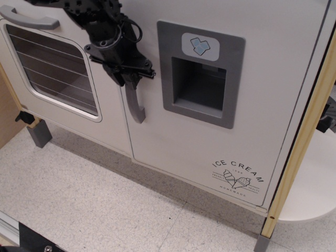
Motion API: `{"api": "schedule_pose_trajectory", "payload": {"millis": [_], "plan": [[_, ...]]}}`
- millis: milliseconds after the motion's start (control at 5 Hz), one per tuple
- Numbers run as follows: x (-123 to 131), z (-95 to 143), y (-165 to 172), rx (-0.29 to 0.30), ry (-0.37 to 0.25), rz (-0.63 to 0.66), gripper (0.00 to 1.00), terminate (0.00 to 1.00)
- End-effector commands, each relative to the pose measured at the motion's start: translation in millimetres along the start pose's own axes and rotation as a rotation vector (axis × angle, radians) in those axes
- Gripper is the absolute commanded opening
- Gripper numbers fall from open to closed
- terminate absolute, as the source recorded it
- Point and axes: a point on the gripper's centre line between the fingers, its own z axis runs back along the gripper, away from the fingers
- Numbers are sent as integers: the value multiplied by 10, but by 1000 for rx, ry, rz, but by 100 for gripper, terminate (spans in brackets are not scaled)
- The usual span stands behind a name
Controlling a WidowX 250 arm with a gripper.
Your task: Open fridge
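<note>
The black hand (127,77) sits at the upper part of the curved grey handle (134,106) of the fridge (220,131), its fingers closed around the bar so a pull can swing the door. The fridge door fills the middle and right of the view, white, with a grey dispenser panel (199,73) and an "ICE CREAM" print (238,173) low down. The grip is high on the handle, probably because the arm reaches in from the upper left, across the oven door (58,73). The fridge door looks barely cracked at most, so most of the opening remains.
</note>
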Motion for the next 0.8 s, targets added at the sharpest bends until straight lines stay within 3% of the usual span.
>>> {"api": "schedule_pose_trajectory", "payload": {"millis": [0, 400, 600], "plan": [[-248, 316, 9, -21, 15, -59, 0, 0], [-497, 468, 13, -76, 73, -38, 0, 0], [-591, 603, 98, -137, 152, 23, 100, 0]]}}
